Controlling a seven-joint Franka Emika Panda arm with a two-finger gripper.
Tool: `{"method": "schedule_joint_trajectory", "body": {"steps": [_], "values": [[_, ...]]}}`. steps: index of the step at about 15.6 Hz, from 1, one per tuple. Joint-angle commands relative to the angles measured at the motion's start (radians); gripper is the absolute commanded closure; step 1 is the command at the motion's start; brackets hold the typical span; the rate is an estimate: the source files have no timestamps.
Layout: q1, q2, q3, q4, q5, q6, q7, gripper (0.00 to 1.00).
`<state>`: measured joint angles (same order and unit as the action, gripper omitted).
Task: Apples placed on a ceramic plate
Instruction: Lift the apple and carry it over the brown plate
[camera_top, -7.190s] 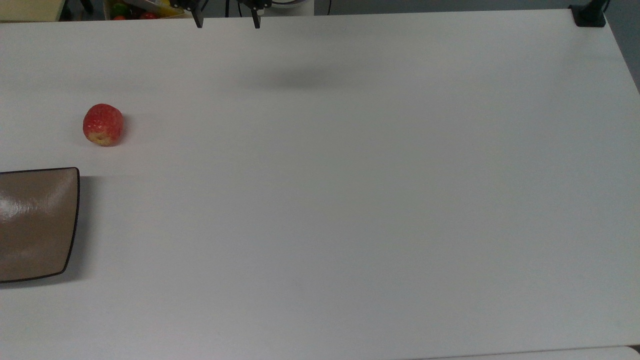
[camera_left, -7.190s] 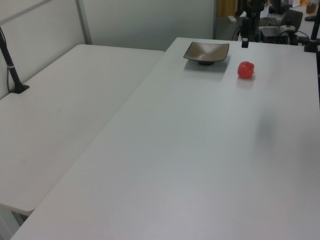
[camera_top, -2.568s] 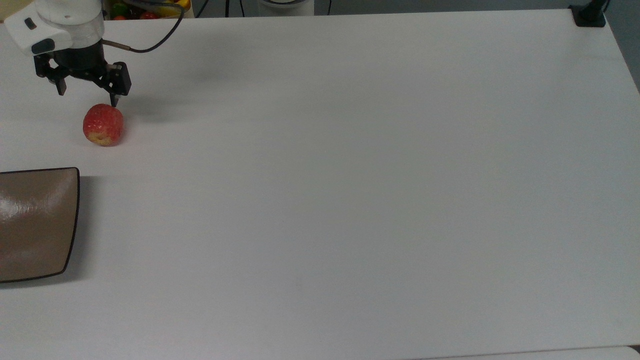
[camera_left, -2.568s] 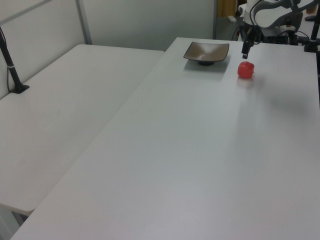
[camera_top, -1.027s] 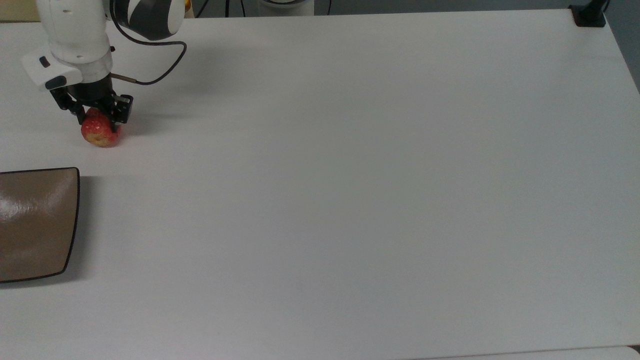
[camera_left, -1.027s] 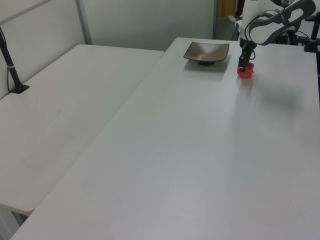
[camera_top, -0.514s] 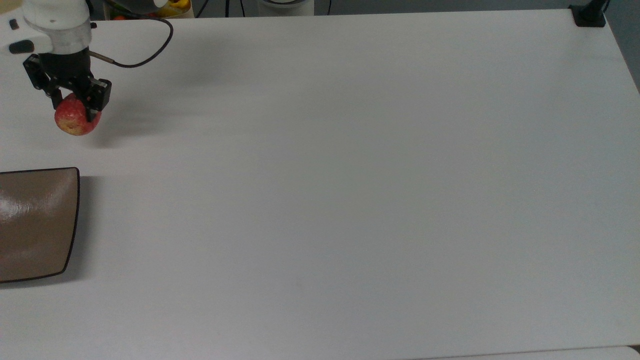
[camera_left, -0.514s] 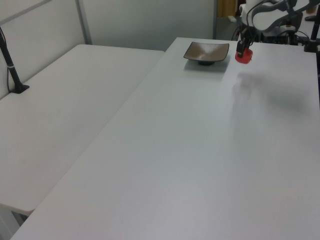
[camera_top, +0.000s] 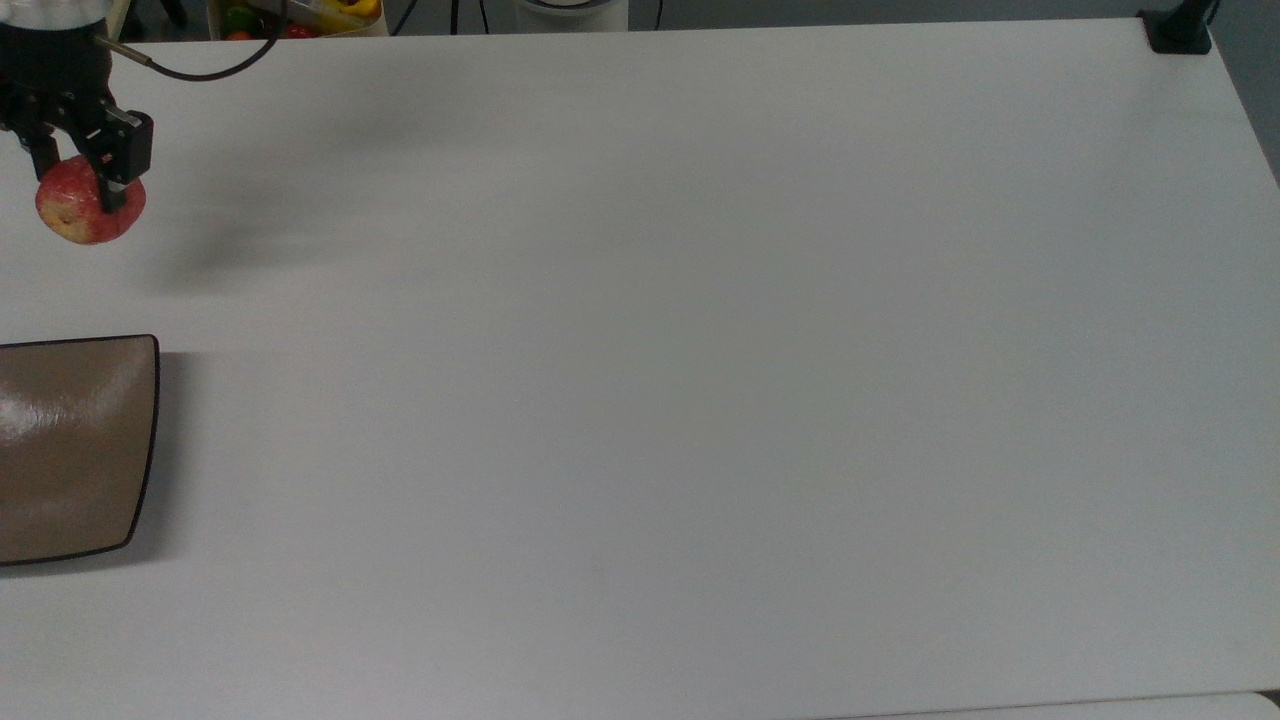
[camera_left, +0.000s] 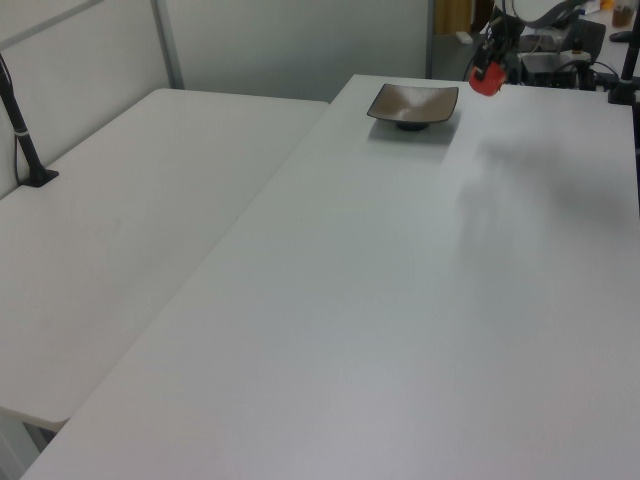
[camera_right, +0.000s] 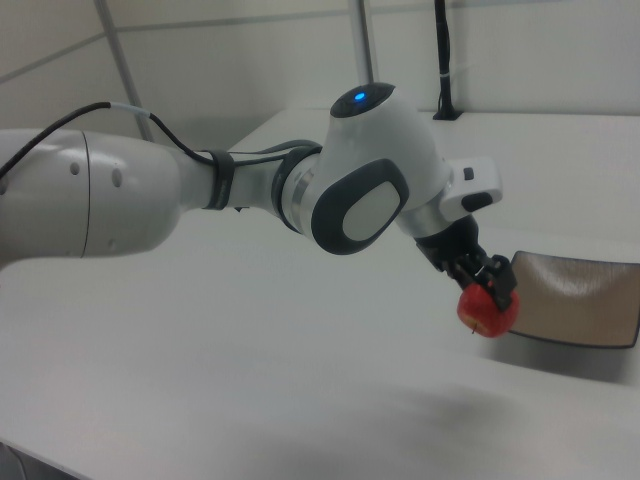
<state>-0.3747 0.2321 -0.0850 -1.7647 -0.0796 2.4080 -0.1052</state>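
Gripper (camera_top: 78, 182) pinches the apple (camera_top: 88, 212) up off the table (camera_top: 700, 350), apart from the plate (camera_top: 70, 450).

White table (camera_top: 700, 350), plain matte top. Brown ceramic plate (camera_top: 70, 450) sits on it at the top view's left edge, about midway along that edge, partly cut off by the frame. In the left view the plate (camera_left: 413, 104) is near the table's far edge. Black clamp base (camera_top: 1178, 30) on the top view's upper right corner. Second white table (camera_left: 120, 230) butts against it on the left view's left.
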Motion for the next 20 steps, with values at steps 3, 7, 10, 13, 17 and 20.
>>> {"method": "schedule_joint_trajectory", "body": {"steps": [3, 7, 10, 13, 17, 20], "values": [[-0.018, 0.013, 0.013, 0.048, 0.084, 0.034, 0.021, 0.54], [-0.041, 0.061, 0.013, 0.103, 0.144, 0.080, 0.024, 0.53], [-0.035, 0.124, 0.011, 0.160, 0.167, 0.141, 0.086, 0.53], [-0.029, 0.209, 0.011, 0.194, 0.152, 0.328, 0.250, 0.53], [-0.004, 0.272, 0.010, 0.223, 0.149, 0.404, 0.315, 0.48], [0.010, 0.328, 0.010, 0.254, 0.136, 0.411, 0.320, 0.44]]}}
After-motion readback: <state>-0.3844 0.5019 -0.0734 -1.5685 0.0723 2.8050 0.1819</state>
